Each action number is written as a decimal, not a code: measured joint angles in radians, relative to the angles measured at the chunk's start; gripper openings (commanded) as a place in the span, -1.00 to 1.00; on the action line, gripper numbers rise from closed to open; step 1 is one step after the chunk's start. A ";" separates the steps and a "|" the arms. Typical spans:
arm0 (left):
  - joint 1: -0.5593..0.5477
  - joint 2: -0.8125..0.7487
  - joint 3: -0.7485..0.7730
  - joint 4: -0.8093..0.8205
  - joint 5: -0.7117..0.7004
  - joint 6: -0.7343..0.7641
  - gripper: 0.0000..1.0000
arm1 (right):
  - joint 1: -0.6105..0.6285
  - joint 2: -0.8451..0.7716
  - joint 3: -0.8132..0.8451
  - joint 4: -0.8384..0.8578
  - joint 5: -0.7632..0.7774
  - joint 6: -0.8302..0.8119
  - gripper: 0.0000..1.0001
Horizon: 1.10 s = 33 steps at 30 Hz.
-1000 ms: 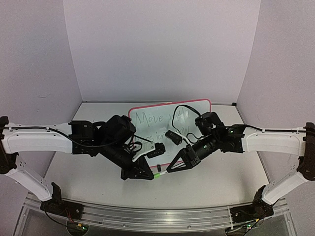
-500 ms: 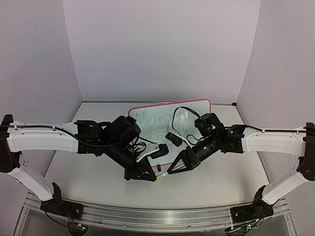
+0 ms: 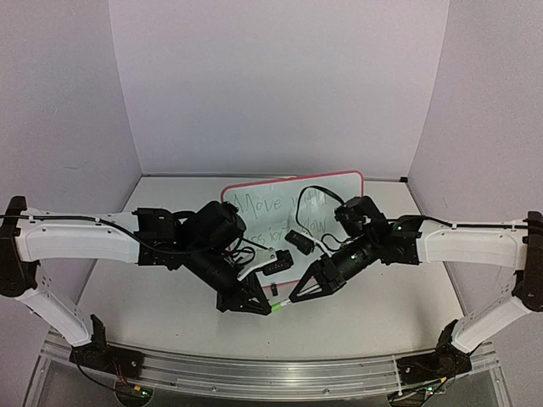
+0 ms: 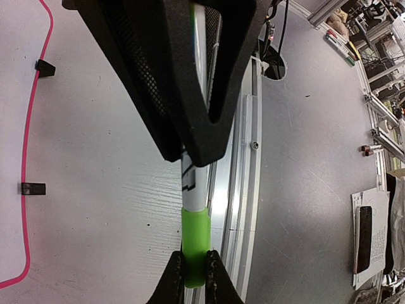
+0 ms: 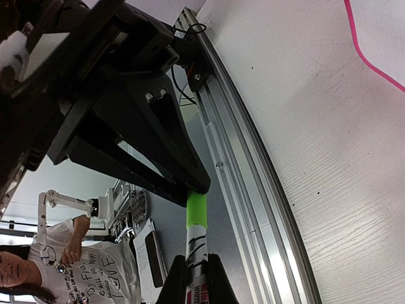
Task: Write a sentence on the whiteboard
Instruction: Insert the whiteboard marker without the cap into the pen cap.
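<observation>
The marker (image 3: 276, 303) is held just in front of the whiteboard (image 3: 348, 188), near its near edge, bridging the two grippers. The left gripper (image 3: 265, 308) has its fingers (image 4: 172, 282) pinched together on the green cap (image 4: 194, 231). The right gripper (image 3: 292, 297) is clamped on the white barrel (image 5: 197, 244). The two sets of fingertips nearly meet, with only a short stretch of marker between them.

Both arms reach inward from either side of the whiteboard. Their forearms are low and their wrists turn toward the near edge, so the grippers form a shallow V. The left wrist covers the whiteboard's lower left part, and the right wrist covers its lower right.

The sentence (image 3: 259, 203) runs in two lines and is partly hidden by the arms; "Move" can be read at the top left.

The gripper tips hang over the strip of table (image 3: 382, 318) between the whiteboard and the rail (image 3: 254, 373). The back wall is close behind the whiteboard, and the side walls are well apart from it.
</observation>
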 measured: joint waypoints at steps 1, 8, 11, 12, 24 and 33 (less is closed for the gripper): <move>0.000 0.003 0.002 0.000 0.002 0.000 -1.00 | 0.000 0.000 0.000 -0.002 0.000 -0.001 -1.00; 0.000 0.012 0.005 0.002 0.005 0.000 -1.00 | 0.003 0.000 0.000 -0.011 0.005 -0.002 -1.00; 0.000 0.012 0.005 0.002 0.005 0.000 -1.00 | 0.003 0.000 0.000 -0.011 0.005 -0.002 -1.00; 0.000 0.012 0.005 0.002 0.005 0.000 -1.00 | 0.003 0.000 0.000 -0.011 0.005 -0.002 -1.00; 0.006 -0.037 -0.003 0.146 -0.130 -0.010 0.18 | 0.037 -0.068 -0.020 -0.015 0.166 -0.026 -1.00; 0.199 -0.318 -0.226 0.243 -0.299 -0.156 0.59 | -0.159 -0.209 -0.115 -0.047 0.329 -0.024 -1.00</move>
